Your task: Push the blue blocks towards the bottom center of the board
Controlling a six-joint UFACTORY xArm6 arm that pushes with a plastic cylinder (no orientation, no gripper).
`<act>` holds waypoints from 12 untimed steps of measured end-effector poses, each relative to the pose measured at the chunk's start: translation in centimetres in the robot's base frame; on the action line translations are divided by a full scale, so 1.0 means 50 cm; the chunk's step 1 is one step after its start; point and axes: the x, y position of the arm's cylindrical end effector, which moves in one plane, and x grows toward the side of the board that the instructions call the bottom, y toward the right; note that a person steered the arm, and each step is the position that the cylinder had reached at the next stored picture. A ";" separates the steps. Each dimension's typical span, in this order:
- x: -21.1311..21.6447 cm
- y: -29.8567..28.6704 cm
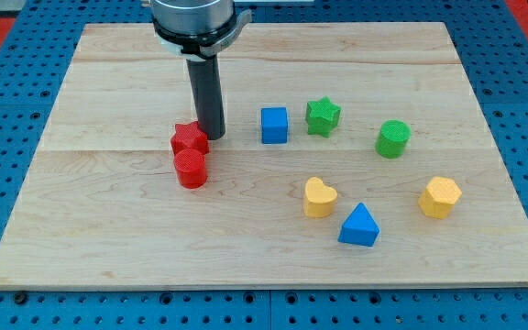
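Observation:
A blue cube (274,125) sits near the board's middle, a little towards the view's top. A blue triangular block (359,226) lies lower right of centre, just below and right of a yellow heart block (319,197). My tip (213,136) rests on the board to the left of the blue cube, with a gap between them. It stands right beside a red star block (189,139), touching or nearly touching its right side.
A red cylinder (191,170) sits just below the red star. A green star (323,116) is right of the blue cube, a green cylinder (393,138) further right. A yellow hexagonal block (439,196) lies at the right. The wooden board (108,238) ends at a blue pegboard.

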 end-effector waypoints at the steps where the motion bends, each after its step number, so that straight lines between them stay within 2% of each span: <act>1: -0.091 0.034; 2: -0.060 0.144; 4: 0.038 0.225; 7: 0.157 0.241; 9: 0.176 0.240; 11: 0.176 0.184; 12: 0.204 0.184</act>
